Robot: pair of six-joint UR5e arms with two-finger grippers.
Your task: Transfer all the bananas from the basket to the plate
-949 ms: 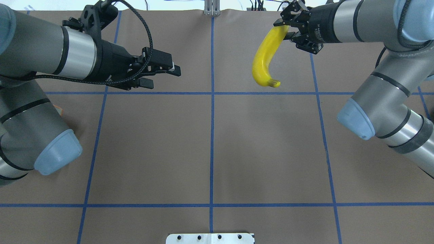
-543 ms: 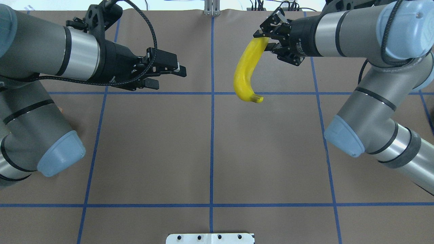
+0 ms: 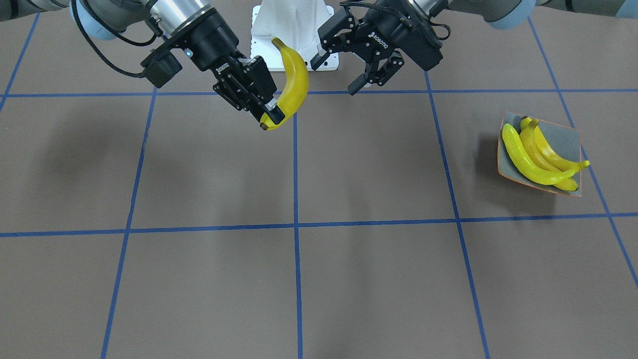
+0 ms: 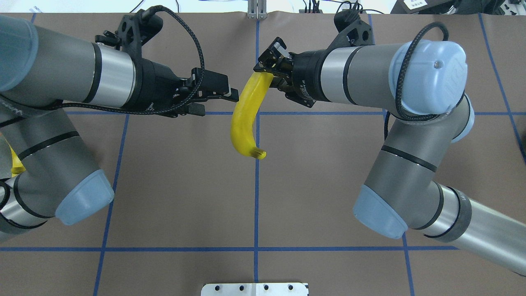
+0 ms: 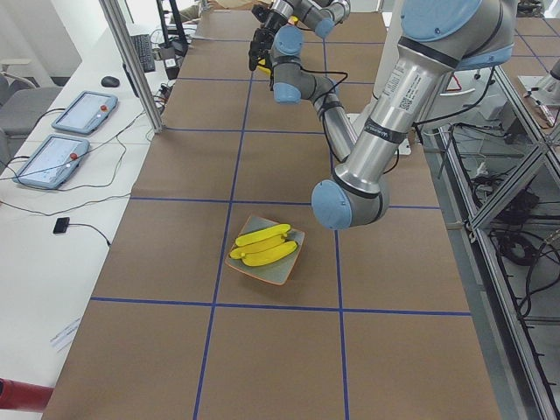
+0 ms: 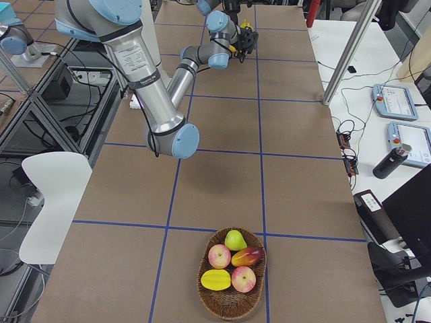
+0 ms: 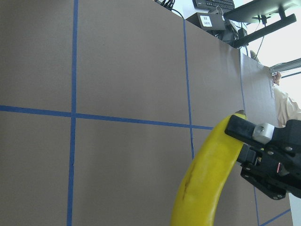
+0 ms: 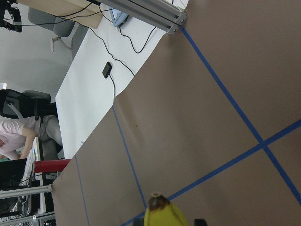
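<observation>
My right gripper (image 4: 266, 70) is shut on the dark-tipped end of one yellow banana (image 4: 245, 119), which hangs above the table's centre line; it also shows in the front view (image 3: 294, 80). My left gripper (image 4: 220, 102) is open and empty, just left of that banana, not touching it. The left wrist view shows the banana (image 7: 207, 188) close ahead, with the right gripper's black fingers (image 7: 263, 150) clamped on it. Three bananas (image 3: 531, 157) lie in the square grey plate (image 3: 568, 137) at the table's left end, also seen in the left view (image 5: 278, 273).
A wicker basket (image 6: 209, 296) at the table's right end holds a pear, apples and other fruit; no banana shows in it. In the overhead view the left arm's elbow (image 4: 82, 201) hides the plate. The table is brown with blue tape lines.
My right gripper has carried the banana leftward to the table's centre line. My left gripper has moved right toward it and stays open.
</observation>
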